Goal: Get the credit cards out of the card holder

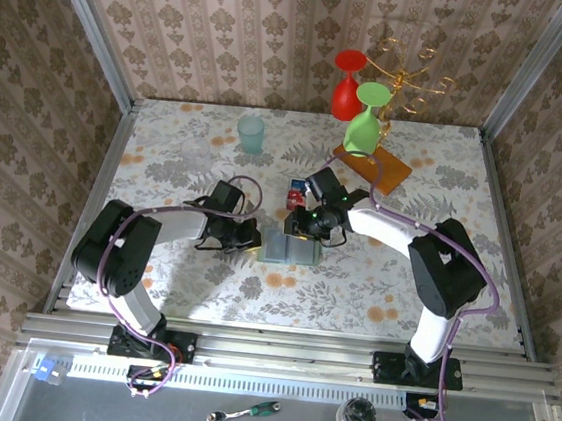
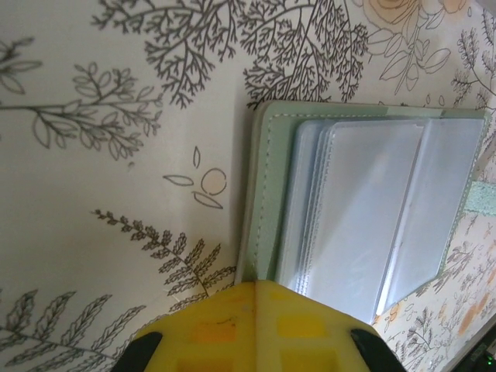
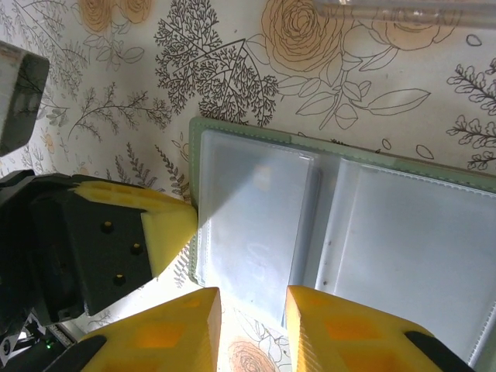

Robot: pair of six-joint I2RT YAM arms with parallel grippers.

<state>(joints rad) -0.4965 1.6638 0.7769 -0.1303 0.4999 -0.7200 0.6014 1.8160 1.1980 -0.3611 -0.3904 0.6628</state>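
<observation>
While 1 card holder (image 1: 288,248) lies open | 2 credit cards (image 1: 296,194) near it | left tool (image 2: 256,298) closed | right tool (image 3: 252,302) narrowly parted

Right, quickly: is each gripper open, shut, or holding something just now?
Left gripper: shut, its tip at the card holder's edge, gripping it.
Right gripper: open, fingers apart over the card holder, holding nothing.

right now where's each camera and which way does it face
top external: above, behind left arm and right arm, facing down on the table; both show, left gripper and right gripper at the open card holder.
left wrist: on the left arm, facing down at the holder's corner; its shut fingers show.
right wrist: on the right arm, facing down at the sleeves; its parted fingers show.
shared: both wrist views see the card holder.
</observation>
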